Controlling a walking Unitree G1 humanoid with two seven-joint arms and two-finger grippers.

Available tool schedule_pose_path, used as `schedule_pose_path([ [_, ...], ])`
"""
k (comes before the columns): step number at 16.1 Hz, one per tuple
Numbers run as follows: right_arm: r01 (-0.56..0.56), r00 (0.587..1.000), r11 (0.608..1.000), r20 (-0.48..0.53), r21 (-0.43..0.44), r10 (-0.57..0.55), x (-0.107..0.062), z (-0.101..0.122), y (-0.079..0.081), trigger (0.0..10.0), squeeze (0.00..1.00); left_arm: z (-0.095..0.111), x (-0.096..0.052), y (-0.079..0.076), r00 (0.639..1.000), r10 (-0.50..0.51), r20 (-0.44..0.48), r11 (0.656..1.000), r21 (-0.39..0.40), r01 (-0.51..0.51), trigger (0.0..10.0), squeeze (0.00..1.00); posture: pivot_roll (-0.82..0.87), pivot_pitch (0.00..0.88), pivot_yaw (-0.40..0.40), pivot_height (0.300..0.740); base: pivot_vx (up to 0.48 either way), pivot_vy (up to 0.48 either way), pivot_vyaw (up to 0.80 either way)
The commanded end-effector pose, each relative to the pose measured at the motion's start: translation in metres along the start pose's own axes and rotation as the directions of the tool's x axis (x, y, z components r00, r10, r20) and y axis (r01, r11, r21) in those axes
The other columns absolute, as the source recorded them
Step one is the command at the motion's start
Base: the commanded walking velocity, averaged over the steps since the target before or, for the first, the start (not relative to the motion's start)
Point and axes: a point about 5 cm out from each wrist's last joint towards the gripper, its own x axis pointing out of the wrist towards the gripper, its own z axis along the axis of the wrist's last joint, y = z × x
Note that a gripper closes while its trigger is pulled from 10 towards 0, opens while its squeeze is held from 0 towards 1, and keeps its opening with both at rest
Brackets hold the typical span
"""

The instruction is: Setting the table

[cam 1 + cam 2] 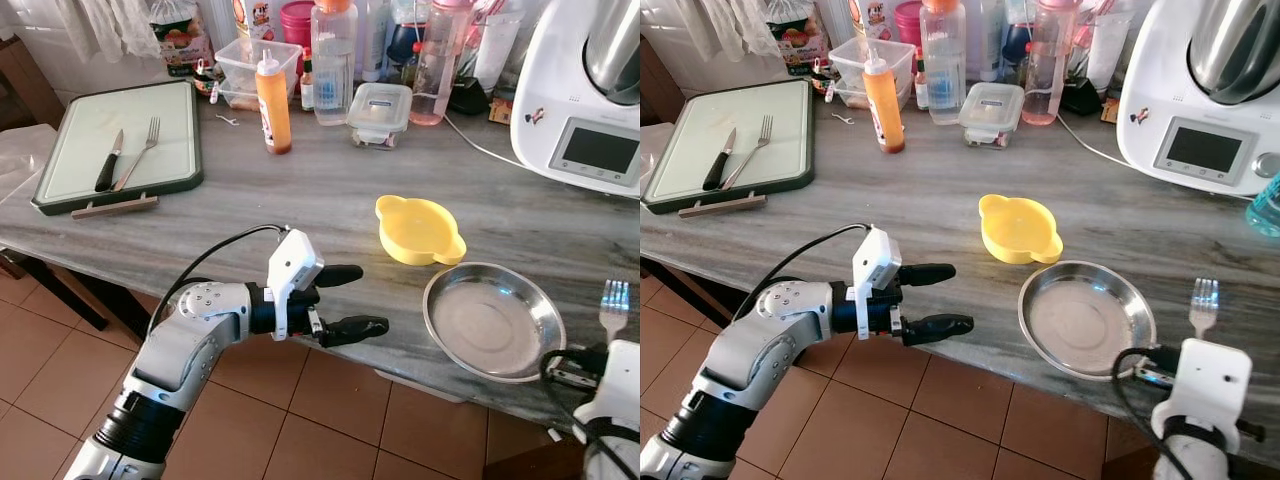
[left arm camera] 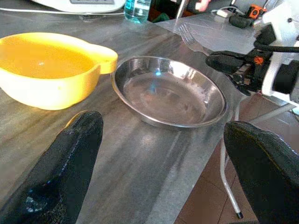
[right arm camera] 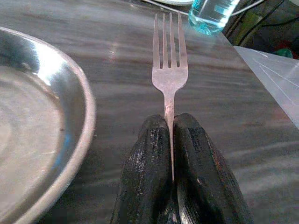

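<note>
Clamped in the right tool (image 3: 170, 140), a fork (image 3: 169, 65) hovered just right of the steel plate (image 1: 494, 321) on the bench (image 1: 300, 200), seemingly for laying beside it, while the left tool (image 1: 345, 300) waited open, left of the plate.

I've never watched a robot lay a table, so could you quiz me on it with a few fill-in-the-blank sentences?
1. The right gripper is shut on a ____.
2. The yellow bowl sits beside a steel ____.
3. The left gripper hovers with its fingers ____.
4. On the cutting board, a second fork lies beside a ____.

Missing words: fork; plate; open; knife
</note>
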Motion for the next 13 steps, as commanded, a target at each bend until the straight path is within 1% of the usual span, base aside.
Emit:
schedule_pose_path([
  [1,-0.01,1.0,1.0,-0.02,-0.005,0.01,0.003,-0.004,-0.003,10.0,0.0,0.0,0.002,-0.002,1.0,-0.011,-0.016,1.0,0.01,0.011,10.0,0.0,-0.03,0.131,0.041,0.74,0.0,0.0,0.0],
  [3,-0.035,0.999,0.999,-0.021,-0.014,0.034,0.01,-0.004,-0.004,10.0,0.0,0.0,0.002,-0.002,1.0,-0.012,-0.017,1.0,0.008,0.012,10.0,0.0,-0.03,0.133,0.044,0.74,0.0,0.0,0.0],
  [5,-0.048,0.999,0.998,-0.022,-0.03,0.047,0.013,-0.003,-0.007,10.0,0.0,0.0,0.002,-0.003,1.0,-0.014,-0.017,1.0,0.007,0.014,10.0,0.0,-0.02,0.137,0.044,0.74,0.0,0.0,0.0],
  [8,-0.073,0.996,0.997,-0.045,-0.03,0.071,0.017,-0.007,-0.01,10.0,0.0,0.001,0.001,-0.002,1.0,-0.013,-0.02,1.0,0.008,0.013,10.0,0.0,-0.02,0.144,0.048,0.74,0.0,0.0,0.0],
  [9,-0.076,0.995,0.997,-0.062,-0.001,0.075,0.017,-0.01,-0.011,10.0,0.0,0.0,0.001,-0.003,1.0,-0.016,-0.024,1.0,0.008,0.016,10.0,0.0,-0.02,0.145,0.048,0.74,0.0,0.0,0.0],
  [13,-0.116,0.991,0.993,-0.068,0.007,0.116,0.017,-0.013,-0.007,10.0,0.0,0.001,0.0,-0.002,1.0,-0.012,-0.026,1.0,0.01,0.012,10.0,0.0,-0.01,0.143,0.051,0.74,0.0,0.0,0.0],
])
